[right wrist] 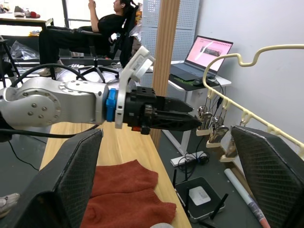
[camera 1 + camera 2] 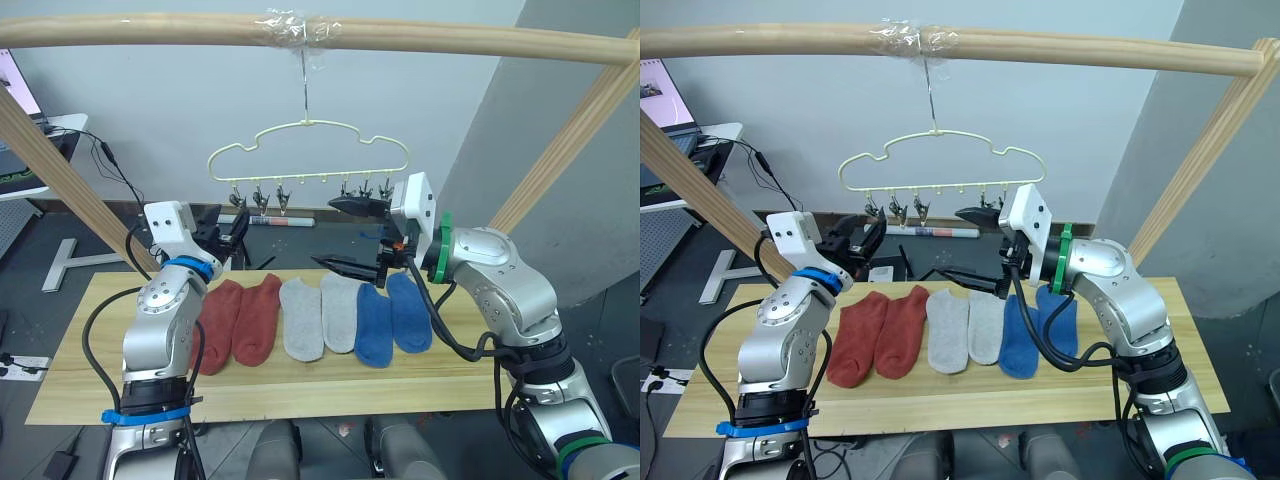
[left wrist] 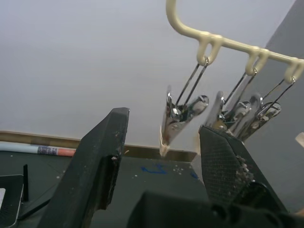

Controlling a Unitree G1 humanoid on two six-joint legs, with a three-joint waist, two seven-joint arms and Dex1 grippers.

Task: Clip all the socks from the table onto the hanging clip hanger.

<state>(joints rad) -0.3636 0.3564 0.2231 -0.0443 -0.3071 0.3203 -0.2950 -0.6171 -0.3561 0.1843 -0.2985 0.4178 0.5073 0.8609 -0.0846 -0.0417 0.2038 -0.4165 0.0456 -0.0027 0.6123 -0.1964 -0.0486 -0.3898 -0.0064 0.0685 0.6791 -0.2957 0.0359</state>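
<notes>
Six socks (image 2: 322,316) mid-table (image 2: 90,385); both claws — left (image 2: 232,228), right (image 2: 352,235) — open, empty, flanking hanger clips (image 2: 270,197).

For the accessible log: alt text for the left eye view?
Six socks, red, grey and blue pairs, lie in a row on the table. Above them, both open grippers, left and right, are raised toward the empty clip hanger.

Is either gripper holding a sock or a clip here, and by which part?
Nothing is held. The left gripper is open around a silver metal clip without closing on it; the right gripper is open. All six ankle socks lie on the light wooden table.
</notes>
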